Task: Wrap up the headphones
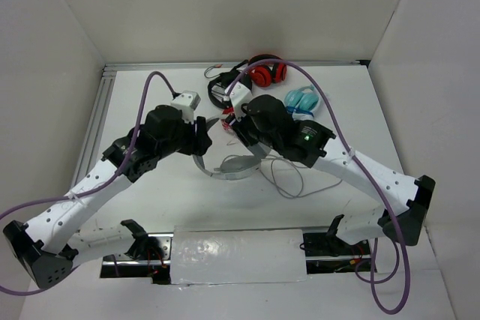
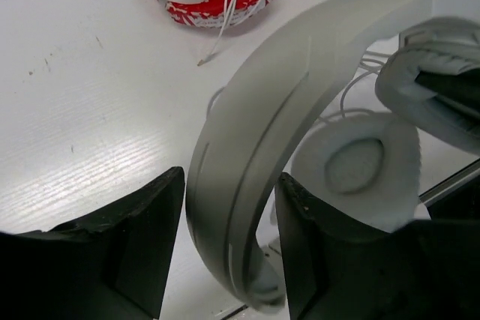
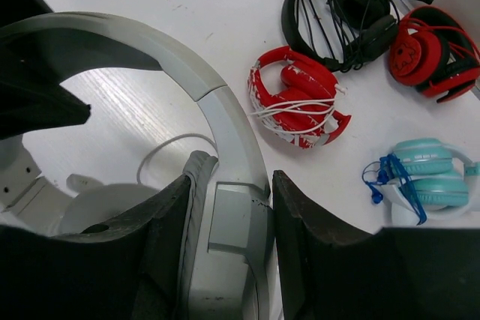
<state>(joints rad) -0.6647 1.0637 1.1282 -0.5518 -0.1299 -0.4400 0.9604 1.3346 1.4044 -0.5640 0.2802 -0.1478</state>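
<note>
Grey-white headphones (image 1: pixel 225 170) are held above mid-table (image 1: pixel 150 207), headband running left-right between both arms. The right arm's (image 1: pixel 367 170) jaws clamp the band at the earcup. The left arm's (image 1: pixel 97 177) jaws straddle the middle of the band, can't tell if they're squeezing. The loose cable (image 1: pixel 289 185) lies nearer the right arm.

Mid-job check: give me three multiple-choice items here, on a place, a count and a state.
1. The grey headphones' headband sits: A between the left gripper's fingers; B on a hook; C inside a box.
2. Other headphone pairs on the table: A two; B four; C six.
3. The grey cable is: A wound round the headband; B loose on the table; C missing.
Key: A, fingers flank it; B, black, red-black, red-white, blue; B, it loops across the table.
</note>
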